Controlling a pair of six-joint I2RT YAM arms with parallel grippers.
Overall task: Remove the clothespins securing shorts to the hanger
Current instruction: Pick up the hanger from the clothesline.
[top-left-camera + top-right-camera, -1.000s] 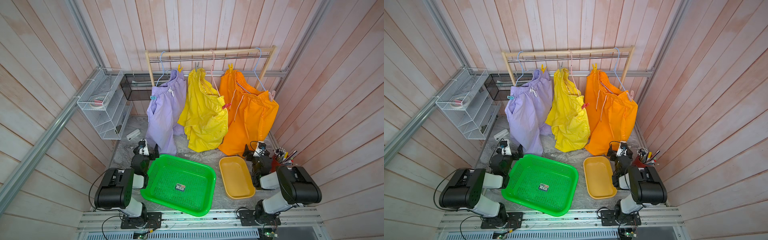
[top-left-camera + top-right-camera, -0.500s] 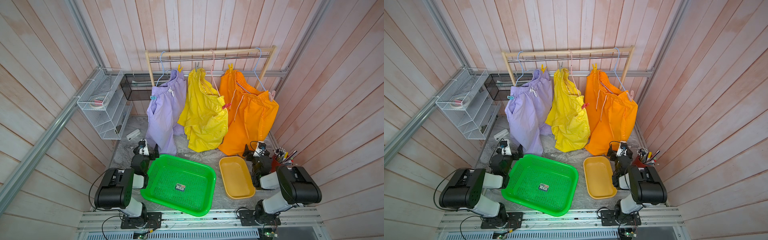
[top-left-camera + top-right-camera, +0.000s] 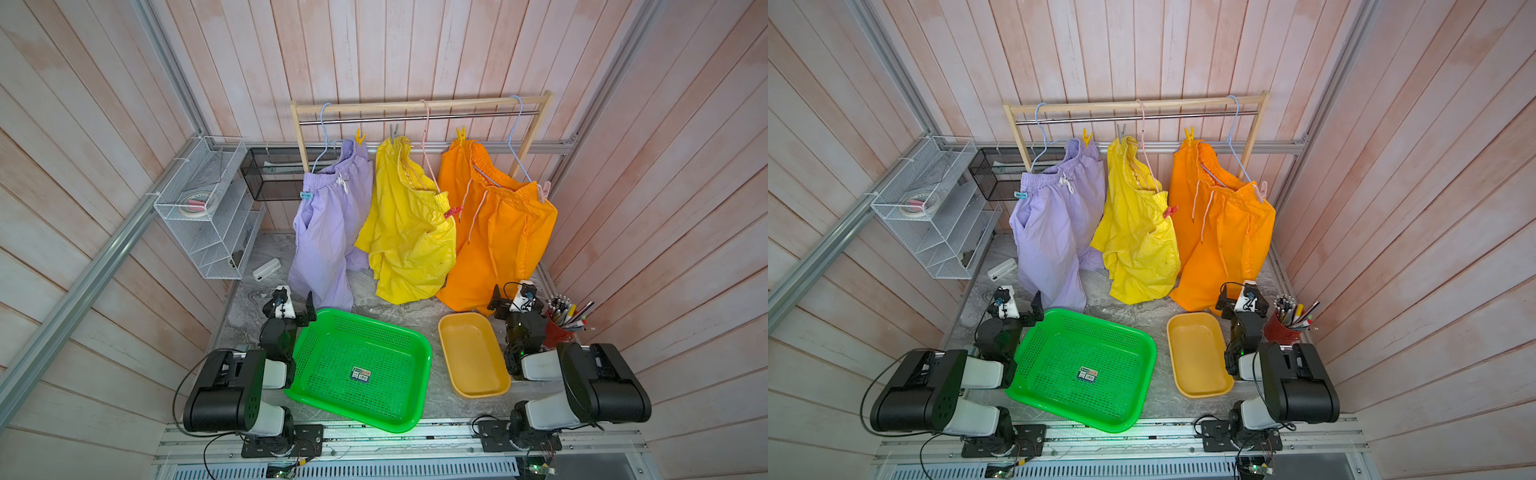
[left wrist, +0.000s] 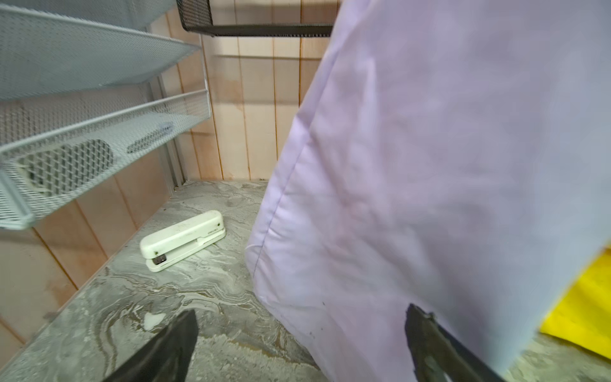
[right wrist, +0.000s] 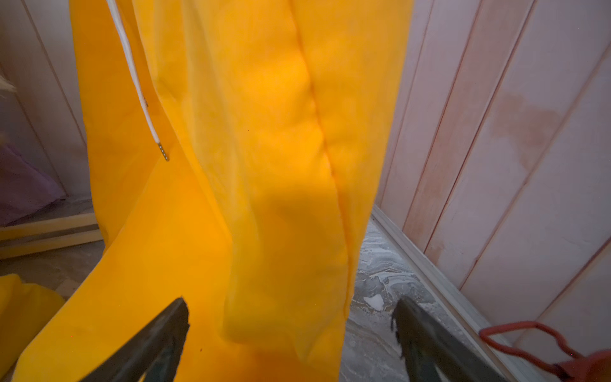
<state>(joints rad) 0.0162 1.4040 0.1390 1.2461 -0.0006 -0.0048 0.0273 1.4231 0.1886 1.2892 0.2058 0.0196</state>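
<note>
Top views both show the small plastic clothespins clipped at the waistbands: yellow clothespin point(image 3: 360, 136) and teal clothespin point(image 3: 306, 195) on the lilac fabric shorts point(image 3: 328, 232), grey clothespin point(image 3: 393, 131) and red clothespin point(image 3: 453, 212) on the bright yellow shorts point(image 3: 407, 241), and pale pink clothespin point(image 3: 543, 191) on the orange shorts point(image 3: 498, 249). All hang at 12 o'clock over the grey marbled table point(image 3: 399, 309). The left tool point(image 4: 301, 311), at 9 o'clock, is spread apart and empty beside the lilac hem. The right tool point(image 5: 290, 301), at 3 o'clock, is likewise spread beside the orange hem.
</note>
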